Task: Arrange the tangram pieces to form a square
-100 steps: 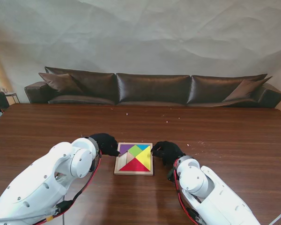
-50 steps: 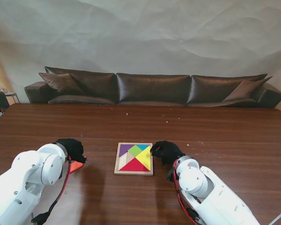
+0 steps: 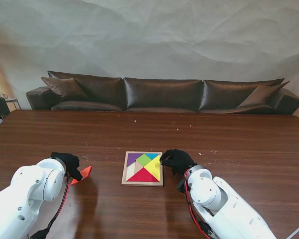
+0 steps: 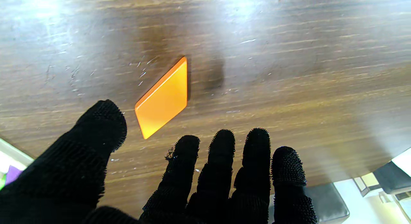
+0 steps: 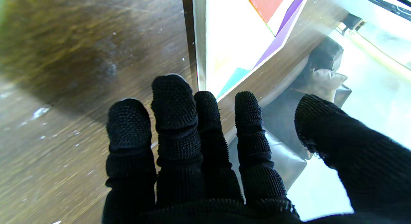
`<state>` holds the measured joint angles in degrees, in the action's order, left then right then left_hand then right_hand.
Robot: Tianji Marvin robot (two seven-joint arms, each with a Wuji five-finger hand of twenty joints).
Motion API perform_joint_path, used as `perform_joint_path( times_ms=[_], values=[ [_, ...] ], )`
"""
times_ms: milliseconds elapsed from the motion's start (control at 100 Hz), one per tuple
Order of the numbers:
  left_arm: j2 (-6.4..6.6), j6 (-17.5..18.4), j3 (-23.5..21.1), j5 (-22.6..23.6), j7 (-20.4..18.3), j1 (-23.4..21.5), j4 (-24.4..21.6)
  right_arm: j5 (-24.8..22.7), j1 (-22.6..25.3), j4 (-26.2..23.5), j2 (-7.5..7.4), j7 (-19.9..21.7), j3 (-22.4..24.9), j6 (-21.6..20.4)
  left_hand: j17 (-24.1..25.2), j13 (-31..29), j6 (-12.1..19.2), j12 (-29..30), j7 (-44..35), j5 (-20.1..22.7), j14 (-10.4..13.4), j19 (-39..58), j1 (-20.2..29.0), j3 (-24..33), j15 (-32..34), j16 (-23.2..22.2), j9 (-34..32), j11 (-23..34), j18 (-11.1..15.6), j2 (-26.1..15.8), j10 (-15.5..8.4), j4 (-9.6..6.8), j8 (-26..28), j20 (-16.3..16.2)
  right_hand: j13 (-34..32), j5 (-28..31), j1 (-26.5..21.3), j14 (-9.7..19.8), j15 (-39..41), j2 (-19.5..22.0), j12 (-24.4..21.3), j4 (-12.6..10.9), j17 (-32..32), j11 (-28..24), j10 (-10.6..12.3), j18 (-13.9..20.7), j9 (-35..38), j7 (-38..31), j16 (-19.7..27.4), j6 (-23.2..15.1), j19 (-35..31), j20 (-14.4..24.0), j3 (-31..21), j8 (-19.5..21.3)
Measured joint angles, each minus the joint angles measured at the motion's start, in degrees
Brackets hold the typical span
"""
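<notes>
the left hand [image 3: 70, 163] sits over the table [image 3: 249, 149] well to the left of the wooden tray [image 3: 142, 183], palm down, and it grasps nothing: the left wrist view shows its black gloved fingers [image 4: 221, 159] stretched out and spread, with the thumb held apart from the other four. just beside it, on its tray side, the orange parallelogram [image 3: 82, 175] lies flat on the bare wood, apart from the fingertips and not touched by them. in the stand's view its long axis runs on a slant, with the pointed end that is farther from me aimed toward the tray and the nearer end tucked toward the left forearm. it lies well apart from the tray.

the tray sits near the middle of the table, square to the table's edge. inside it i can make out a purple piece [image 3: 132, 158], a green piece [image 3: 144, 160], a blue piece [image 3: 152, 156], a yellow piece [image 3: 154, 168] and a red piece [image 3: 142, 176], set edge to edge; a pale patch [image 3: 132, 171] on the tray's left side i cannot tell for a piece or bare tray floor.

the right hand [image 3: 177, 160] rests at the tray's right far corner, fingers toward the rim. the right wrist view shows its fingers [image 5: 175, 102] straight and close together beside the tray's edge, thumb held off to one side, nothing held in them. whether the fingertips touch the rim i cannot tell.
</notes>
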<state>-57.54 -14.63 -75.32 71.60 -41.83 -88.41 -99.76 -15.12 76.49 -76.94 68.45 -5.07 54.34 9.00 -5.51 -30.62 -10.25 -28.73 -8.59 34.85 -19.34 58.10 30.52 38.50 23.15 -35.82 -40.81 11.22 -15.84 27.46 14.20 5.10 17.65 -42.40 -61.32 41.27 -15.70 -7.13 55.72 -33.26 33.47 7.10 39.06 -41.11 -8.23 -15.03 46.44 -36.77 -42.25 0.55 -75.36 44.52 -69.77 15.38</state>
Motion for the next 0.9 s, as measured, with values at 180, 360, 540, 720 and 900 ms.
perform_joint_path(
  times_ms=[180, 360, 540, 720, 900],
  values=[
    [0.02, 0.74, 0.15, 2.00, 0.02, -0.12, 1.57, 0.00, 0.07, -0.19, -0.02, 0.06, 0.08, 0.09, 1.31, 1.75, -0.16, 0.39, 0.32, -3.47, 0.00, -1.46, -0.87, 0.48, -1.19, 0.03, 3.17, -1.48, 0.33, 1.33, -0.24, 0.01, 1.11, 0.01, 0.00, 0.00, 0.00, 0.00, 0.00, 0.00, 0.00, 0.00, 0.00, 0.00, 0.00, 0.00, 0.00, 0.00, 0.00, 0.00, 0.00, 0.00, 0.00, 0.00],
    [0.14, 1.13, 1.21, 2.03, 0.89, 0.00, 3.13, 0.01, 0.18, -0.39, -0.02, 0.10, 0.20, 0.18, 1.39, 1.96, 0.58, 0.63, -1.27, -4.73, 0.52, -2.68, -1.48, 1.01, -1.29, 0.04, 4.76, -1.63, 0.81, 1.70, -0.32, 1.68, 4.21, 0.01, 0.00, 0.00, 0.00, 0.00, 0.00, 0.00, 0.00, 0.00, 0.00, 0.00, 0.00, 0.00, 0.00, 0.00, 0.00, 0.00, 0.00, 0.00, 0.00, 0.00],
    [0.17, 1.41, 2.55, 2.05, 3.55, 0.38, 4.81, 0.06, 0.22, -0.51, -0.03, 0.20, 0.25, 0.29, 1.40, 2.27, 2.05, 0.80, -2.54, -6.40, 1.18, -2.68, -1.48, 1.67, -1.29, 0.04, 5.51, -1.03, 1.03, 1.70, -0.93, 1.68, 7.74, 0.01, 0.00, 0.00, 0.00, -0.01, 0.00, 0.00, 0.00, 0.00, 0.00, 0.00, -0.01, 0.00, 0.00, 0.00, 0.00, 0.00, 0.00, 0.00, 0.00, 0.00],
    [0.24, 1.38, 3.96, 1.78, 5.21, 1.13, 6.22, 0.11, 0.31, -0.63, -0.04, 0.20, 0.39, 0.42, 1.40, 2.16, 1.93, 0.81, -3.32, -8.69, 1.39, -2.68, -1.43, 1.67, -1.29, 0.04, 5.51, -1.03, 1.07, 1.70, -1.03, 1.68, 9.45, 0.01, 0.00, 0.00, 0.00, -0.01, 0.00, 0.00, 0.00, 0.00, 0.00, 0.00, -0.01, 0.00, 0.00, 0.00, 0.00, 0.00, 0.00, 0.00, 0.00, 0.00],
    [0.38, 1.61, 5.28, 1.90, 5.64, 2.15, 7.11, 0.18, 0.36, -0.70, -0.03, 0.16, 0.55, 0.48, 1.40, 2.15, 1.25, 0.05, -5.54, -10.81, 2.00, -2.87, -1.35, 3.62, -1.29, 0.04, 5.51, -0.08, 1.43, 1.69, -1.50, 1.68, 13.25, 0.01, 0.00, 0.00, 0.00, -0.02, 0.00, 0.00, 0.00, 0.00, 0.00, 0.00, -0.01, 0.00, 0.00, 0.00, 0.00, 0.00, 0.00, 0.00, 0.00, 0.00]
  ],
)
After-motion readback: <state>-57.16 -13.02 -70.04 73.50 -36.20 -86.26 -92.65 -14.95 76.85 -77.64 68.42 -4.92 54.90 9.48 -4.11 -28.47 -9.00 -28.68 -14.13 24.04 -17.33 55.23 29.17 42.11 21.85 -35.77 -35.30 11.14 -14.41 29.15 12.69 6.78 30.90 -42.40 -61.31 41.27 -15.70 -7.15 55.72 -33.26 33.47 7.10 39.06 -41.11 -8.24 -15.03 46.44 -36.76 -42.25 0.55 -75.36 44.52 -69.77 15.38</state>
